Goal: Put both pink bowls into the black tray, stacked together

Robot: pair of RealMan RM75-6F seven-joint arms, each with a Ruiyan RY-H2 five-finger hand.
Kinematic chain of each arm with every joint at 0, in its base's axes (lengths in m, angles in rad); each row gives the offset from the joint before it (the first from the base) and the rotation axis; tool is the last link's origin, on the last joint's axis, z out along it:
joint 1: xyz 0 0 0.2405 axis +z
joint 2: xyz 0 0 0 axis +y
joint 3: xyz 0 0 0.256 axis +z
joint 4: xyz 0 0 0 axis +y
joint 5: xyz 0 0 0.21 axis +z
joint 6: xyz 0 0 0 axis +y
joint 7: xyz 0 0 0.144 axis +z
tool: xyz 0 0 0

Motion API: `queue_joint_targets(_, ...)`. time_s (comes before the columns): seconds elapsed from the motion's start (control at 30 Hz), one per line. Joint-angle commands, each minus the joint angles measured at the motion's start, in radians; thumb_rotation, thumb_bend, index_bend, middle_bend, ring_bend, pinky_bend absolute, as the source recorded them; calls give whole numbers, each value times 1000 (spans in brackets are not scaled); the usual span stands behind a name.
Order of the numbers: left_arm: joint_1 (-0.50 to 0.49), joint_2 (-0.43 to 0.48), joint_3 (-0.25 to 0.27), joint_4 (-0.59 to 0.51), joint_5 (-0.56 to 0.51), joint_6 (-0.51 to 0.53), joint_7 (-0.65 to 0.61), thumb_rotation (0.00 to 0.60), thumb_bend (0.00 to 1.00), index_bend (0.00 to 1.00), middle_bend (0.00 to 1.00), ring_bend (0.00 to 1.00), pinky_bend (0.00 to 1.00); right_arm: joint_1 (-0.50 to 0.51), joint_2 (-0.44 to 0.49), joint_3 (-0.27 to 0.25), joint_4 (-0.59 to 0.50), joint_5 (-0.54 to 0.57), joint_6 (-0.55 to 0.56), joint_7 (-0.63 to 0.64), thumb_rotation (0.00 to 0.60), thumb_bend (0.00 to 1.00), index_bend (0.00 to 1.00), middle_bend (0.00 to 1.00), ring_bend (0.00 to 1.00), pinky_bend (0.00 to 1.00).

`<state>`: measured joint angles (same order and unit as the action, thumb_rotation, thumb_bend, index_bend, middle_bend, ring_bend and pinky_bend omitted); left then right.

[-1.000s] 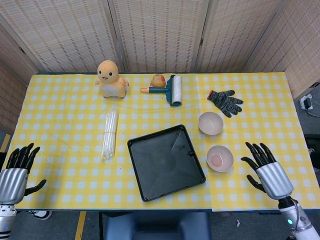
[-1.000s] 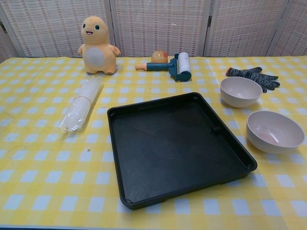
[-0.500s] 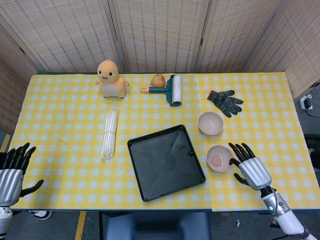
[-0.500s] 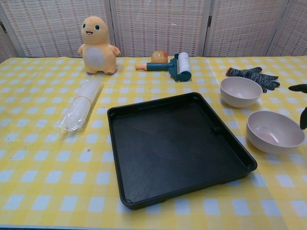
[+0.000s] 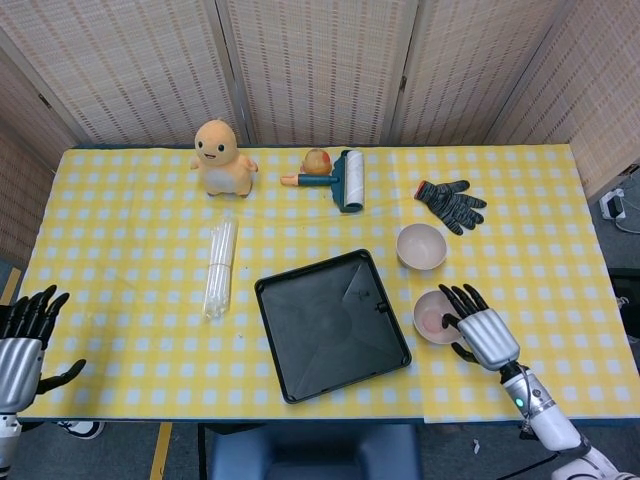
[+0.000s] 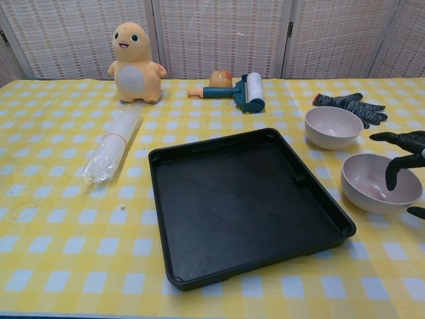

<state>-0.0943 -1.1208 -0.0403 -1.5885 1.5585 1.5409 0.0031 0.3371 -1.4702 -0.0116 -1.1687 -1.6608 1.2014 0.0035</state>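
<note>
Our right hand (image 5: 478,330) hangs over the near pink bowl (image 6: 380,182) with fingers spread, holding nothing. The far pink bowl (image 6: 333,126) sits behind it, both beside the black tray (image 6: 246,203). A clumsy grab could tip the bowl or push it away.

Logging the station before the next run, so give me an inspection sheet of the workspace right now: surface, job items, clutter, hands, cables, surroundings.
Surface: table under a yellow checked cloth.
Job's things: black tray empty; near pink bowl and far pink bowl both on the cloth to its right, apart, unstacked.
Clutter: orange plush toy, lint roller, black knit glove, bundle of clear plastic tubes.
Hands: right hand open, fingers spread over the near bowl's rim, not gripping it; left hand open, above the table's near left corner.
Cables: a plug and cord on the floor at far right.
Surroundings: woven folding screens behind the table.
</note>
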Motion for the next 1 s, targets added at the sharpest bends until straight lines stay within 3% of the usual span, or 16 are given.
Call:
queue_joint_targets(0.03, 1, 3, 1, -1, 2, 1, -6, 600, 213, 0, 12, 0, 0, 8, -18, -1, 18, 3, 0, 10, 600, 385, 487, 0, 0, 0)
queue_joint_targets(0.4, 6, 13, 1, -4, 8, 12, -31, 600, 214, 0, 11, 0, 0, 25, -51, -11, 46, 12, -9, 6, 600, 495, 617, 0, 0, 0)
queue_joint_targets(0.8, 10, 18, 4, -9, 16, 20, -40, 600, 214, 0, 11, 0, 0, 10, 14, -12, -43, -45, 134, 14, 600, 499, 625, 20, 0, 0)
queue_joint_targets(1.0, 15, 27, 6, -18, 25, 32, -54, 600, 214, 0, 10, 0, 0, 44, 28, 7, -117, -76, 145, -33, 600, 499, 624, 23, 0, 0)
